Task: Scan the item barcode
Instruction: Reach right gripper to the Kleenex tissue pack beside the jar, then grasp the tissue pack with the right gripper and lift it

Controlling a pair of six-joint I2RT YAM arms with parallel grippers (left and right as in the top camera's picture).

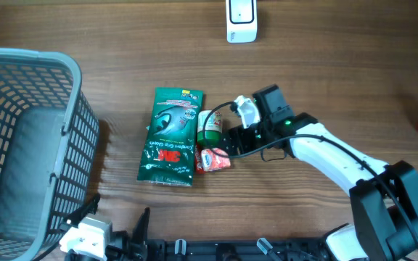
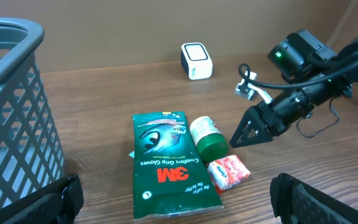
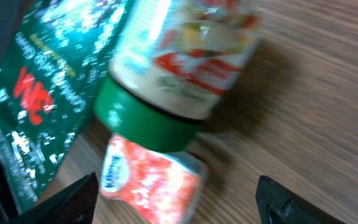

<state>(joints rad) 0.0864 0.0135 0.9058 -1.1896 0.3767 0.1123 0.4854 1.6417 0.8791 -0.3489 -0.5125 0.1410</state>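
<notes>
Jar [image 2: 205, 137] on its side, just beside right tool [image 2: 243, 133], jaws apart

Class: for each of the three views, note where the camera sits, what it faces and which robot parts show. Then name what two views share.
Overhead: above the table, looking straight down at the basket and items; the right arm shows.
Left wrist: high at the near edge, facing the far-side scanner; left fingers in the bottom corners.
Right wrist: close over the bottle and red packet; right fingers at the bottom.
Shared: all three show the green glove pack.
</notes>
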